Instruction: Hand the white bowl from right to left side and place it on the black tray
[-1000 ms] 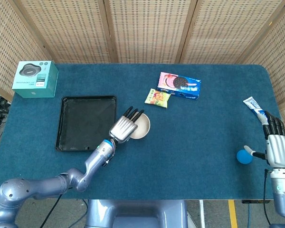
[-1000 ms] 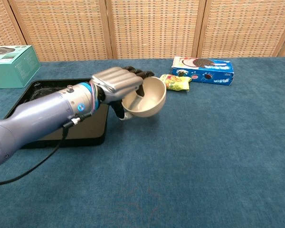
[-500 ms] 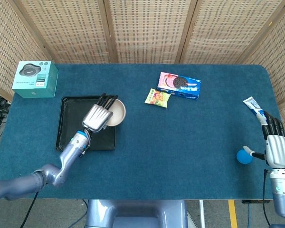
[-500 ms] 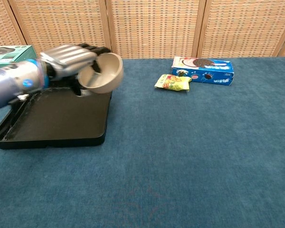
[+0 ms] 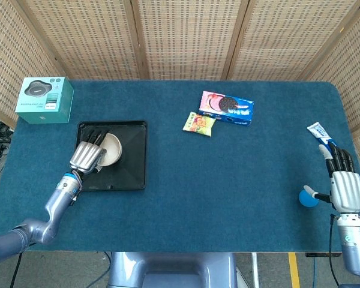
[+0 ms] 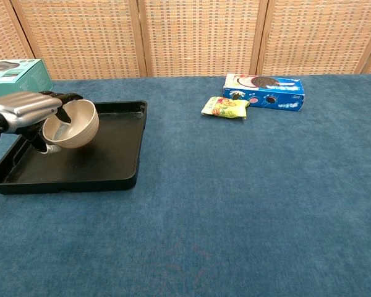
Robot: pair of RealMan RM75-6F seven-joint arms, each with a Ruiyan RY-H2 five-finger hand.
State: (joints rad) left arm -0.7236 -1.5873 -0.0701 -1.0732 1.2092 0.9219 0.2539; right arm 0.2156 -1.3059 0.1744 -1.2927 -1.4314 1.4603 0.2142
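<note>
**Bowl over the tray, tilted in the left hand's grip**

The left hand (image 6: 26, 112) grasped the white bowl (image 6: 71, 124) by its rim, fingers hooked over the edge, and held it above the black tray (image 6: 114, 162). In the chest view the bowl appeared lifted off the tray floor rather than resting on it, though the head view could not confirm the gap. It hung over the tray's left-hand half, nearer the tray's far rim than its near one.

The bowl did not sit level. Its mouth was tipped up and toward the hand — its axis leaned rather than stood upright — so the base faced down and away from the hand. Being round, it had no long axis along the table.

The risk lay in that tilt. If the fingers let go with the bowl canted, it would likely land on the edge of its base and rock, roll toward the tray's right wall, or tip over. A release from height could also make it bounce — and the hand's fingers inside the rim might drag the bowl along on withdrawal.

The right hand (image 5: 347, 187) rested far from the tray, fingers spread and holding nothing, just beside a blue ball (image 5: 307, 198).
</note>
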